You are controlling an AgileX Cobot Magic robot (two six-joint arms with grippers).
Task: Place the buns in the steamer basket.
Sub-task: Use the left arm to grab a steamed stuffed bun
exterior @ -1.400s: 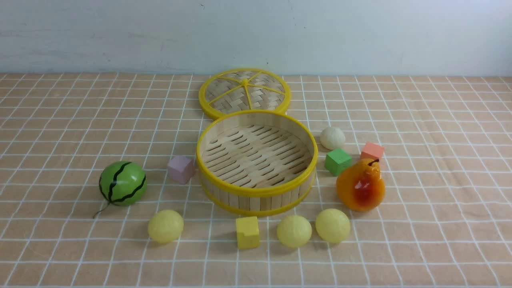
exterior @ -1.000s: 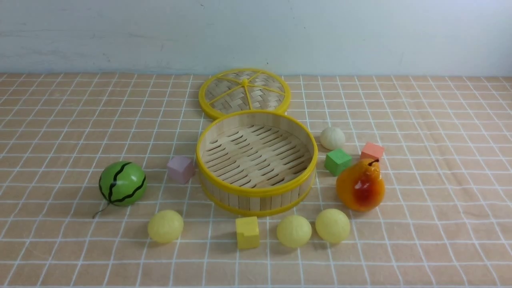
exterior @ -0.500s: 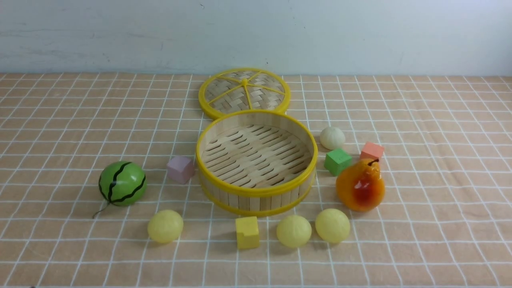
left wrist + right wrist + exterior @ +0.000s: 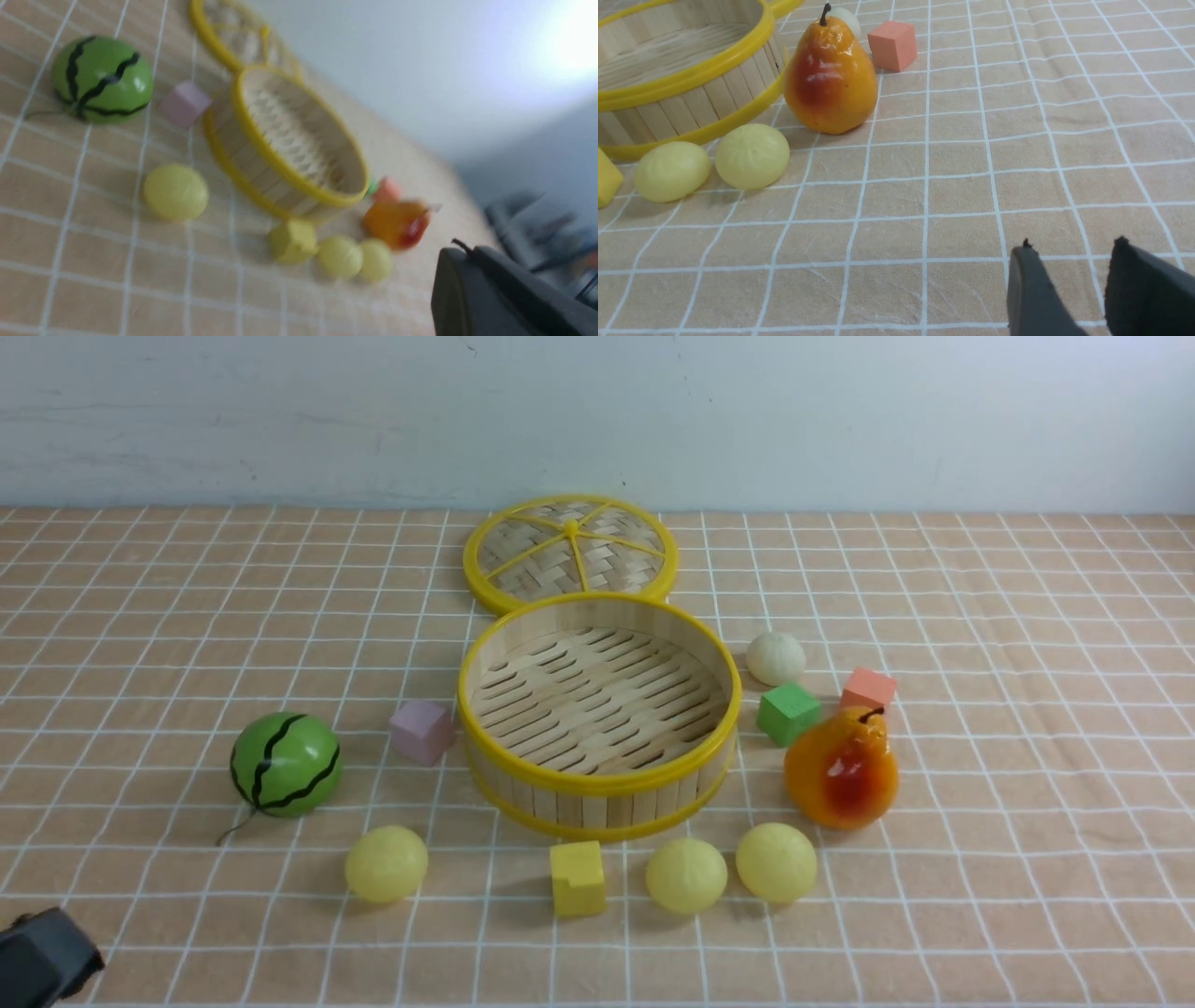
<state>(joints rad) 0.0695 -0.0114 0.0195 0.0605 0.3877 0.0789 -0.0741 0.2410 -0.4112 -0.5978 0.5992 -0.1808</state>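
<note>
Three pale-yellow buns lie on the cloth in front of the steamer basket point(image 4: 597, 807): one at the front left point(image 4: 386, 864) and two side by side at the front right point(image 4: 686, 875) point(image 4: 776, 862). The basket holds nothing. My left gripper point(image 4: 56, 952) shows at the bottom-left corner, well short of the left bun. In the blurred left wrist view its fingers point(image 4: 455, 249) lie together, empty, with the left bun point(image 4: 175, 192) ahead. My right gripper point(image 4: 1073, 246) is open and empty above bare cloth, apart from the two right buns point(image 4: 671, 171) point(image 4: 752, 155).
The woven lid point(image 4: 570, 553) lies behind the basket. A green watermelon ball point(image 4: 286, 763) and a lilac cube point(image 4: 422, 730) are on its left. A yellow cube point(image 4: 577, 877) is in front. A pear point(image 4: 841, 767), green cube point(image 4: 789, 712), orange cube point(image 4: 868, 689) and wrinkled whitish ball point(image 4: 775, 658) stand on its right.
My left gripper has come into the front view at the bottom-left corner. The buns, basket and other objects have not moved.
</note>
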